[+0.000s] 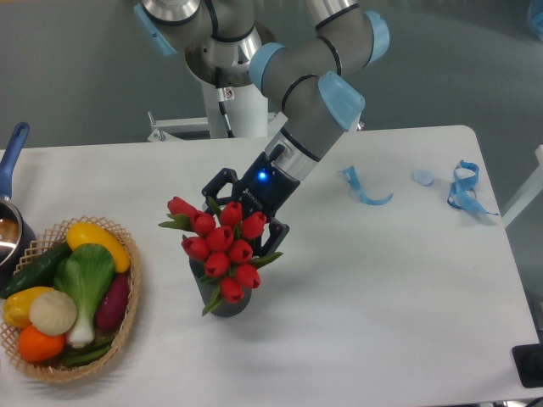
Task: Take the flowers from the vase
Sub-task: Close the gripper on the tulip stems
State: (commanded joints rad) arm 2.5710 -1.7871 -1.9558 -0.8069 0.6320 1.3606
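Gripper [241, 214]: fingers apart, straddling the upper buds.
Flowers [222, 248]: between the fingers, stems in vase [222, 295] just below the fingers.

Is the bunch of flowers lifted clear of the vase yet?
No, the flowers sit with stems inside the vase.

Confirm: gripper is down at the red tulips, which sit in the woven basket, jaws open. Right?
Not quite. The camera view shows the red tulips standing in the dark grey vase, not the woven basket, which holds vegetables. The rest stands: the gripper is down at the bunch, jaws open.
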